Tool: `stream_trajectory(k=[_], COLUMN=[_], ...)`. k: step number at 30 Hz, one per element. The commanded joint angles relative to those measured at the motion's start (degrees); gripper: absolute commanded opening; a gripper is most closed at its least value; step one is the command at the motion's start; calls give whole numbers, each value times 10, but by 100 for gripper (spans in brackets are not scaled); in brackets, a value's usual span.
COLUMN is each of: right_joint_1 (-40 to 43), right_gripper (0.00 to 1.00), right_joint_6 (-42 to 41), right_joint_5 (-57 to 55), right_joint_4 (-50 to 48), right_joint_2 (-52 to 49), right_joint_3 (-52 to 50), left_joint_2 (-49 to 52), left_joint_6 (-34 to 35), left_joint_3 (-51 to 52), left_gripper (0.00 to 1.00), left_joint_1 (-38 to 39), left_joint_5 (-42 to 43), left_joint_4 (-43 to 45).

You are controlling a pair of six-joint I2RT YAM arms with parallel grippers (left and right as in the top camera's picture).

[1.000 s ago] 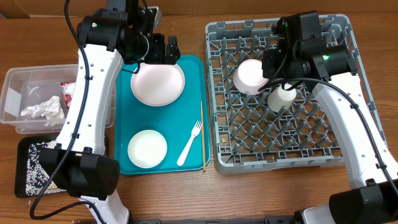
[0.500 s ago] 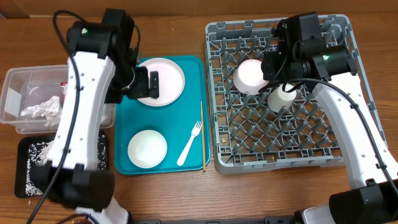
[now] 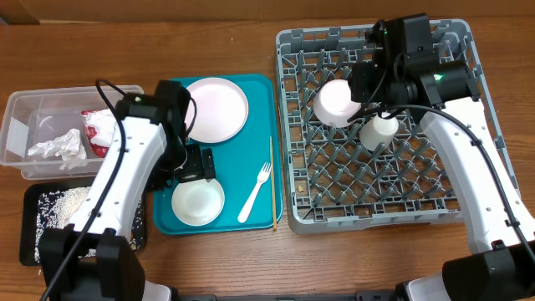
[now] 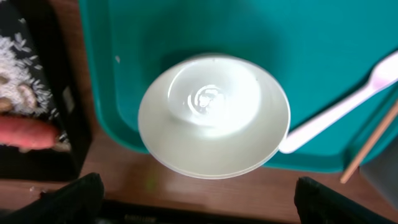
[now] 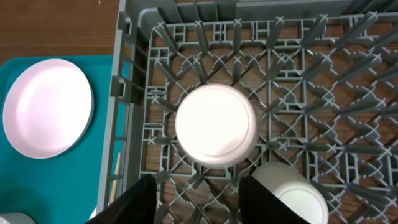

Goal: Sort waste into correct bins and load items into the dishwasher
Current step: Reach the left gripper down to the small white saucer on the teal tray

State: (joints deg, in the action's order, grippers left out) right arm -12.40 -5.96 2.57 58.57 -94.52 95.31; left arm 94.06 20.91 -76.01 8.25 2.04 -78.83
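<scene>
**Overhead.** The left gripper [image 3: 194, 165] hangs over the teal tray [image 3: 238, 159], at the far rim of the small white bowl [image 3: 198, 201]. How its jaws stand cannot be told from this view. The pink plate [image 3: 216, 109] lies at the tray's far end. The white fork [image 3: 255, 192] and the chopstick [image 3: 272, 180] lie along the tray's right side. The right gripper [image 3: 359, 90] is over the grey dish rack [image 3: 376, 224], just beside the upturned white bowl [image 3: 337, 102]. The white cup [image 3: 380, 131] stands near that bowl. The clear tub [image 3: 17, 113] holds crumpled paper [image 3: 54, 146] and a red-and-white wrapper [image 3: 99, 125]. The black tray [image 3: 29, 196] holds rice grains [image 3: 58, 209].

**Left wrist.** Both fingers [image 4: 68, 199] sit at the lower corners, spread wide with nothing between them. The small white bowl lies upright ahead of them on the tray's near edge, untouched. A carrot [image 4: 28, 132] lies in the black tray beside the grains.

**Right wrist.** The fingers [image 5: 127, 202] stand parted and grip nothing. The upturned white bowl rests on the rack pegs just beyond the fingertips, apart from them. The white cup sits by the right finger. The pink plate shows at left on the teal tray.
</scene>
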Motion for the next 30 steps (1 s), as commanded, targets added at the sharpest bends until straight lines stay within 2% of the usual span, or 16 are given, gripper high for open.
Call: stream_trajectory(k=[1,6,11,19,21,22,26,28,30], right_joint_1=[2,2,2,2,2,2,2,2,2], right_gripper=[46,45,45,44,44,44,44,44,44], right_joint_6=[0,0,0,0,0,0,0,0,0], right_joint_5=[1,1,1,1,1,1,1,1,1], right_joint_4=[-12,-19,-23,-19,-19,-19,-19,-19,-19], right_joint_2=[1,1,1,1,1,1,1,1,1], right_joint_3=[4,4,4,4,4,4,4,4,4], left_joint_2=[0,0,0,0,0,0,0,0,0], left_joint_6=[14,11,-21,-21,-21,-21,-21,-21,-21], left_joint_3=[61,109,110,137,150,156,169,175,179], left_gripper=[100,100,100,99,95,88,75,59,58], left_joint_1=[3,-14,-35,-39,-39,-39,-39,-38,-38], left_joint_5=[-13,-23,-26,-46,-46,-46,-46,-46,-46], left_joint_4=[46,87,101,144,158,169,196,207,212])
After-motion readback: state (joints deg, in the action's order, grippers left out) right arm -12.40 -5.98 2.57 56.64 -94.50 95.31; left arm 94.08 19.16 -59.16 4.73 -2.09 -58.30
